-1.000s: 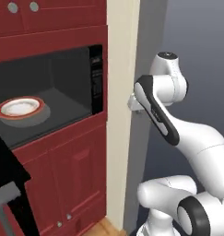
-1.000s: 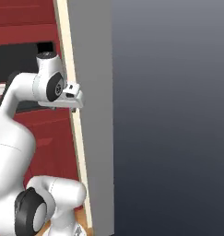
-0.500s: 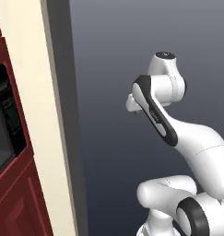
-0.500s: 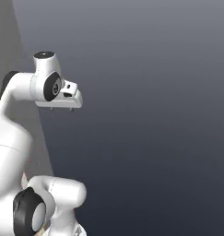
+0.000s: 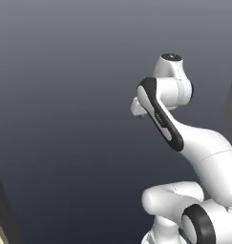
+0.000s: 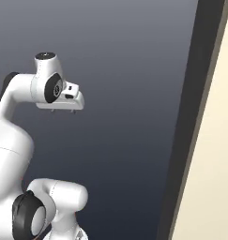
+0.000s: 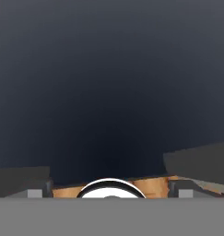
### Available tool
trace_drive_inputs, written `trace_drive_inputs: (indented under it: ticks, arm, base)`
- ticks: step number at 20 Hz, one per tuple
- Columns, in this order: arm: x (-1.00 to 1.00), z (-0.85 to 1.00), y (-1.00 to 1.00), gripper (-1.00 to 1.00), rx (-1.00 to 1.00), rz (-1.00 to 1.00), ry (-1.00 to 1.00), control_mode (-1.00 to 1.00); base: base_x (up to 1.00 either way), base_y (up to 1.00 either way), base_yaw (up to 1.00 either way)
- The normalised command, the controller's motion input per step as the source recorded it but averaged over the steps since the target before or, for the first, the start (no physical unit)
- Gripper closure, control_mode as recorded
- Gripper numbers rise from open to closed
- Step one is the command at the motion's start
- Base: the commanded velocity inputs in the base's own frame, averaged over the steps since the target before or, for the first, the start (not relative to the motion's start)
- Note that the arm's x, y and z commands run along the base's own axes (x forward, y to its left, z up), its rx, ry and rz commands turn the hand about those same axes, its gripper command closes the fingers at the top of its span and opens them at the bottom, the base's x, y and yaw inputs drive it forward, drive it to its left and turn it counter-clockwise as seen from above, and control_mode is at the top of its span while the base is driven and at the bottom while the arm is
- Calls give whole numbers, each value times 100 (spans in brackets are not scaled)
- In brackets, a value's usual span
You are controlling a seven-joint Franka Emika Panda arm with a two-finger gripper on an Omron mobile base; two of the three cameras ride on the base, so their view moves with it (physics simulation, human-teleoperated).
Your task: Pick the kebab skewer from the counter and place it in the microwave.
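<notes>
Mostly blank dark grey wall (image 5: 65, 95) fills the base views. Gripper (image 6: 62, 110) hangs by the folded arm, fingers spread wide, holding nothing; tips barely resolvable in the right base view. Cream panel (image 6: 209, 164) with a dark edge (image 6: 190, 117) at right, cut off. Hand view: wooden floor strip (image 7: 150, 184), blurry.

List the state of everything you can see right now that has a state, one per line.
gripper: open, holding nothing, hanging in front of a plain dark grey backdrop.
arm: folded, hand raised, touching nothing.
dark upright panel with cream edge: at the right of the right base view, apart from the arm.
</notes>
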Motion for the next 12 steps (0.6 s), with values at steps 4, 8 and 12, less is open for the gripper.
trace_drive_inputs:
  ticks: [4,8,12]
  arm:
    - [0,0,0,-100,0,0,0,100]
    - [0,0,0,-100,0,0,0,100]
    - [0,0,0,-100,0,0,0,100]
  base:
    - [-83,0,-47]
    - [-77,-12,3]
    - [-100,-54,24]
